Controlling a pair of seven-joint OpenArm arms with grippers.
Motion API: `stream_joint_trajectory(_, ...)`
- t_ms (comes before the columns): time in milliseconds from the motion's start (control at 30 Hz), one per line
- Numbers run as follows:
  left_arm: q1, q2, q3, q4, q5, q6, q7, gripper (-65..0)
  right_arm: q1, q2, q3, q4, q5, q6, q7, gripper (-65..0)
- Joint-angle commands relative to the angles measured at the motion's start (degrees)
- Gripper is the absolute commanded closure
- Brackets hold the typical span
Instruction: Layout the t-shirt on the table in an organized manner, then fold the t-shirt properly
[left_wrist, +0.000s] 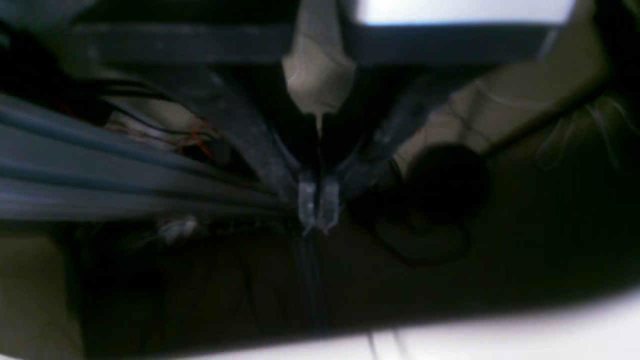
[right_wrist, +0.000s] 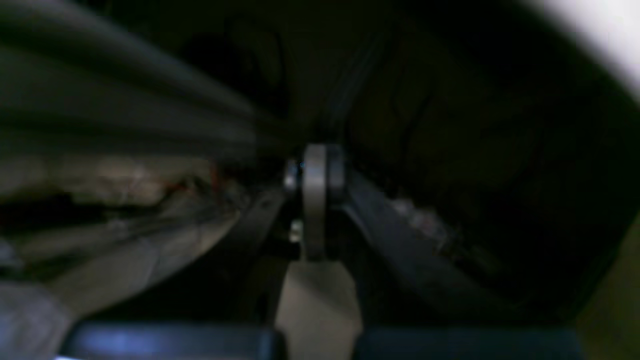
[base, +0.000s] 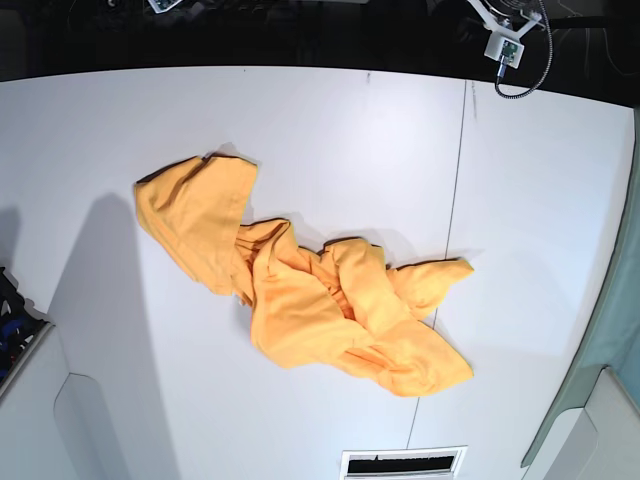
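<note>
T-shirt of crumpled orange-yellow cotton is lying diagonally mid-worktop, well apart from both grippers, the left gripper and right gripper each pressed together off-table, neither arm evidently nearer.

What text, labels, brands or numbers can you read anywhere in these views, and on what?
None can be read.
t-shirt: plain orange-yellow where it shows, crumpled; no print or tag visible.
table: bare white, only a thin dark seam, no marking.
Vent-like slot at the near edge: dark bars, no lettering I can make out.
Both wrist views: dark and blurred; nothing legible.
</note>
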Motion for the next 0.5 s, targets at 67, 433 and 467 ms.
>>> stream_joint_trajectory(67, 3.85, -0.44, -2.1, 10.67, -0.85, -0.24, -0.46, 0.0, -2.1, 1.18, 2.89, 8.15, 1.92, 0.46, 0.68, 0.0)
stream_joint_trajectory(433, 0.72, -11.04, -2.32, 24.85, -5.07, 6.25, 0.72, 0.0, 12.07, -0.81, 11.82, 16.83, 12.11, 0.39, -6.45, 0.0)
stream_joint_trajectory(467, -0.48, -11.78, -2.27, 24.65, -5.51, 6.23, 0.72, -4.6, 14.6, -1.22, 11.82, 16.28, 12.11, 0.42, -8.37, 0.0)
